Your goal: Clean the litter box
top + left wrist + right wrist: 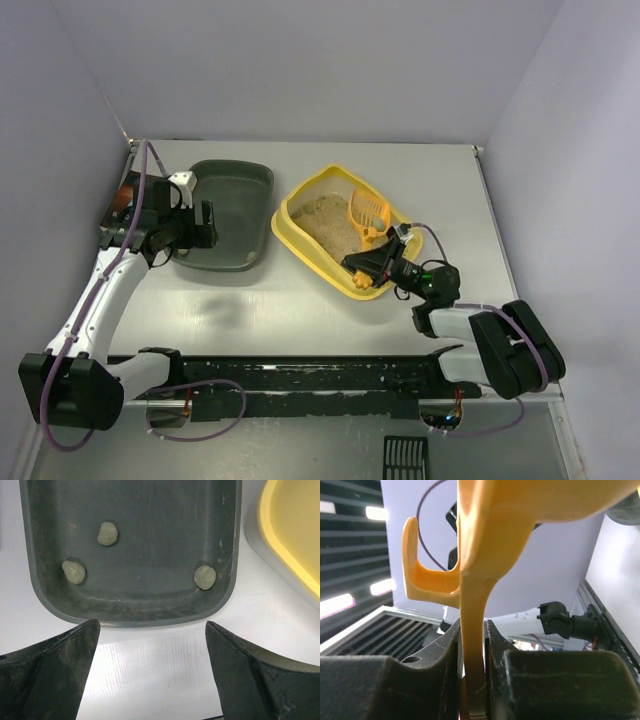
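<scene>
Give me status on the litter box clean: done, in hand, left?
Done: three clumps lie in the grey tray. In hand: the right gripper is shut on the scoop by its handle, head over the litter box. The left gripper hangs open by the grey tray, holding nothing. Left: the top view is too coarse to show whether more clumps sit in the litter. The scoop is not yet put down.

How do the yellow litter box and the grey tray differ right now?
Colour: the litter box is yellow, the grey tray dark grey-green. Contents: the litter box holds beige litter; the grey tray holds only three small lumps. Tools: the right gripper holds the scoop at the litter box; the open left gripper faces the grey tray's end. Both are similar-sized trays with rounded corners.
</scene>
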### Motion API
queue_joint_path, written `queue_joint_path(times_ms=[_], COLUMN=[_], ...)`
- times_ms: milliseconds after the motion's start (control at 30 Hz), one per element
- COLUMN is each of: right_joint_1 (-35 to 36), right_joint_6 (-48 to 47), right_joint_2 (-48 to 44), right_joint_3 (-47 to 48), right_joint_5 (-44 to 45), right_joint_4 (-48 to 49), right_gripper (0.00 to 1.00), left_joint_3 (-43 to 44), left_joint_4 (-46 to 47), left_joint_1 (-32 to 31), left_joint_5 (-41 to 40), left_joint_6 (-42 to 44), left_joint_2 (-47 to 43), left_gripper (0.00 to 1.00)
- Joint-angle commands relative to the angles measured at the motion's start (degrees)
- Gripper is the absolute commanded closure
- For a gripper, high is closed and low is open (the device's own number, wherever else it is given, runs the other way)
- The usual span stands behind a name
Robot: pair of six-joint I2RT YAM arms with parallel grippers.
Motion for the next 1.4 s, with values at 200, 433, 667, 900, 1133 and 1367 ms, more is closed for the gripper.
queue_joint_path(times_ms=[200,433,667,900,1133,1367], right_joint_1=[1.0,1.1,1.1,1.1,1.2,1.7], right_joint_6=[-48.5,-63.1,-66.7,-67.5,-68.5,-68.2], right_joint_2=[-20.7,-26.5,-17.6,-15.9,-8.3,-0.7], right_joint_3=[5.4,12.8,20.4,24.5,30.7,36.7], right_joint_5=[3.6,18.4,19.4,16.6,6.2,1.4], right_joint_4=[-53.2,-78.6,-89.9,-93.4,-92.6,-88.2], right_gripper=[1.00,1.00,1.00,1.00,1.00,1.00], left_joint_3=[-0.8,-0.9,-1.1,-1.1,11.3,22.9], left_joint_4=[2.1,2.3,2.5,2.5,-7.4,-16.7], left_joint_1=[1.0,1.1,1.1,1.1,1.1,1.2], left_joint_5=[0.9,1.5,1.3,0.8,-6.4,-15.1], left_joint_6=[-0.2,-0.1,0.0,-0.3,1.5,1.9], left_joint_2=[-0.6,0.0,-0.3,-0.8,5.5,8.9], left_gripper=[0.02,0.02,0.02,0.02,0.02,0.02])
